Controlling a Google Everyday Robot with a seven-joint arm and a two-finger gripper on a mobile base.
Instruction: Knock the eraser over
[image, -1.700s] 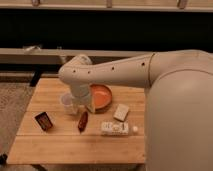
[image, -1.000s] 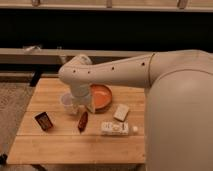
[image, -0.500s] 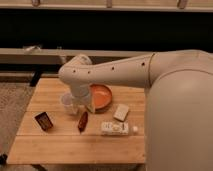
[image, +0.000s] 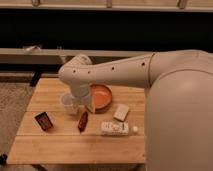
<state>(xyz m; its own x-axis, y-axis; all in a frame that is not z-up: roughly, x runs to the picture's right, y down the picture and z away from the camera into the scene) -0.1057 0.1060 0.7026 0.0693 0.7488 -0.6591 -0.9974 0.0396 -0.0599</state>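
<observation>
A small dark block with a reddish face (image: 43, 121), which looks like the eraser, stands upright near the front left of the wooden table (image: 60, 145). My arm bends over the table's back part. My gripper (image: 80, 104) hangs well above the table between a white cup (image: 67, 102) and an orange bowl (image: 101, 96), to the right of and behind the block and apart from it.
A dark red-brown packet (image: 82, 121) lies just in front of the gripper. A white bottle (image: 115, 128) lies on its side at the front right. A pale flat block (image: 121, 112) lies beside the bowl. A dark shelf and bench run behind the table.
</observation>
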